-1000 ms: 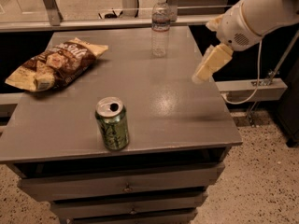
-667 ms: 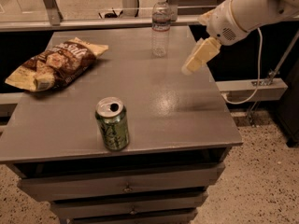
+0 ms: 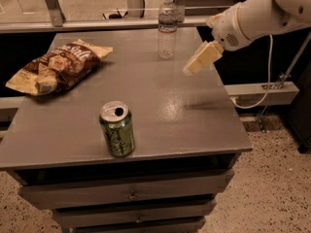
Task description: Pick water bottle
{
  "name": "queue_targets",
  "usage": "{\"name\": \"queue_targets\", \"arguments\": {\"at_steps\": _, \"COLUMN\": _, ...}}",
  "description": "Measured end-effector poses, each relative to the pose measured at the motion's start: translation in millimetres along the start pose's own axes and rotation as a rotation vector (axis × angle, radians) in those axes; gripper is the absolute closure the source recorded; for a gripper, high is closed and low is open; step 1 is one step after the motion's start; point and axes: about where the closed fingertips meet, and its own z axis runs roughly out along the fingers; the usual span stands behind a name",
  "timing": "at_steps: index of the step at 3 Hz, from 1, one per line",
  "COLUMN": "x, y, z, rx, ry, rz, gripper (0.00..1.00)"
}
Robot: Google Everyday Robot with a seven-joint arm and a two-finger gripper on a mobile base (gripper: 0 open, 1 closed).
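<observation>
The water bottle is a small clear plastic bottle with a white cap and a label band. It stands upright near the far edge of the grey table. My gripper comes in from the upper right on a white arm. It hangs above the table, just right of the bottle and a little nearer the camera, not touching it. Its cream-coloured fingers point down and to the left, with nothing seen held.
A green soda can stands open near the table's front edge. A brown chip bag lies at the left. Drawers sit under the tabletop. A white cable and a rail run at the right.
My gripper has moved left and toward the water bottle over the last second. The bottle, can and chip bag have not moved.
</observation>
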Motion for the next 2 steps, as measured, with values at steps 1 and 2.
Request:
{"name": "queue_targets", "arguments": {"at_steps": 1, "x": -6, "y": -32, "z": 31, "rx": 0.098, "ry": -0.125, "rz": 0.082, "gripper": 0.00}}
{"name": "queue_targets", "arguments": {"at_steps": 2, "x": -15, "y": -56, "z": 59, "rx": 0.132, "ry": -0.214, "rz": 0.130, "gripper": 0.00}}
